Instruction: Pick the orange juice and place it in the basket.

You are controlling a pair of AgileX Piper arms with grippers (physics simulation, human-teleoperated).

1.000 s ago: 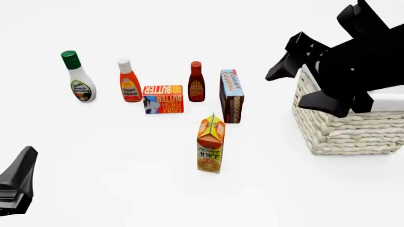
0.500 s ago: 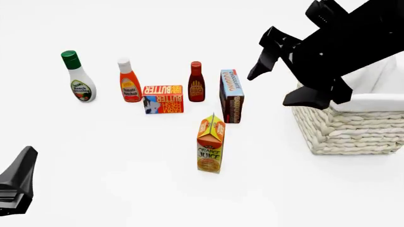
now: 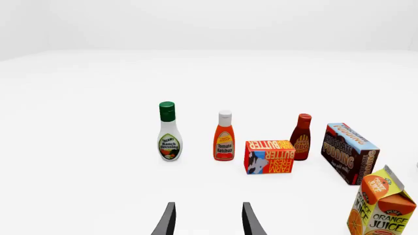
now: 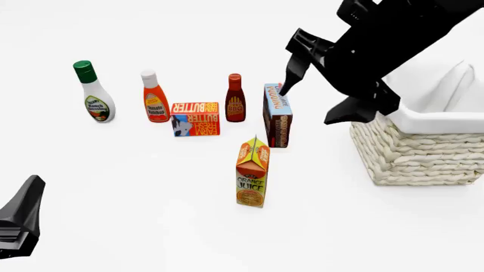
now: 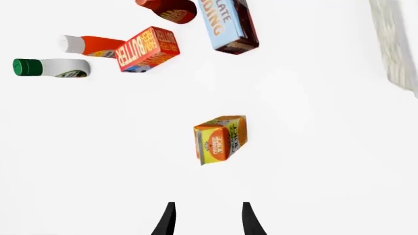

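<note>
The orange juice (image 4: 253, 173) is a tall orange-and-yellow gable-top carton standing upright in the middle of the table. It also shows in the right wrist view (image 5: 220, 138) and at the edge of the left wrist view (image 3: 382, 205). The basket (image 4: 423, 153) is cream-white wicker with a white liner and stands at the right. My right gripper (image 4: 310, 103) is open and empty, in the air above the pudding box, left of the basket and beyond the carton. My left gripper (image 3: 207, 223) is open and empty, low at the near left (image 4: 19, 221), far from the carton.
Behind the carton stands a row of groceries: a ranch dressing bottle (image 4: 94, 93), a tomato ketchup bottle (image 4: 155, 97), a flat butter box (image 4: 196, 118), a BBQ sauce bottle (image 4: 235, 99) and a brown chocolate pudding box (image 4: 277, 115). The pudding box is closest to the carton.
My right arm has swung left from over the basket toward the groceries, uncovering the basket's liner. The left arm and all objects have not moved.
</note>
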